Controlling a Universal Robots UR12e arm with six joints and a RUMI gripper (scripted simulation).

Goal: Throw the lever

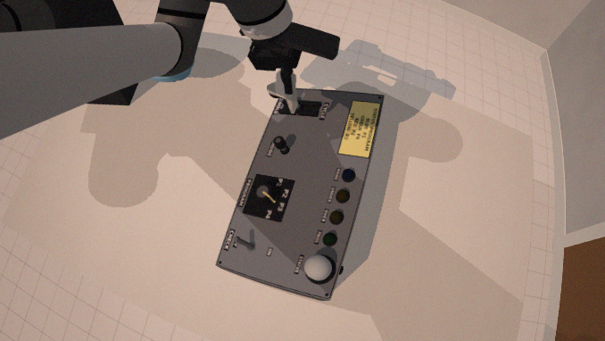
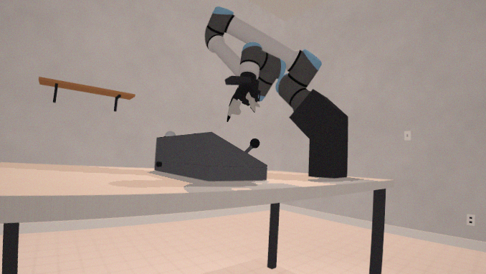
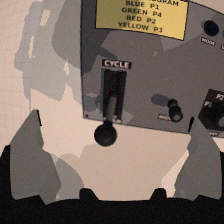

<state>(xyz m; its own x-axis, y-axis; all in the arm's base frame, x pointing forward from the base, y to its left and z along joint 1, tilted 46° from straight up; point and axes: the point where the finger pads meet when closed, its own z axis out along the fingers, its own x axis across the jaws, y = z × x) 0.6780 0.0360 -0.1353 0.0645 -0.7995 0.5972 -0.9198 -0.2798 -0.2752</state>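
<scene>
Gripper [image 2: 243, 112] wide open, holding nothing, hangs above the lever [image 3: 106, 131] at the console's [image 1: 308, 250] near edge, knob opposite the CYCLE label [image 3: 116, 64]; best drop lower, straddle knob, push slowly toward CYCLE so the loose console shouldn't slide.

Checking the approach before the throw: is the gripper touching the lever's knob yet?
Apart. The exterior view shows the open gripper hanging well above the lever's black knob, with bare wall between them; the wrist view shows the knob untouched between the fingers.
</scene>
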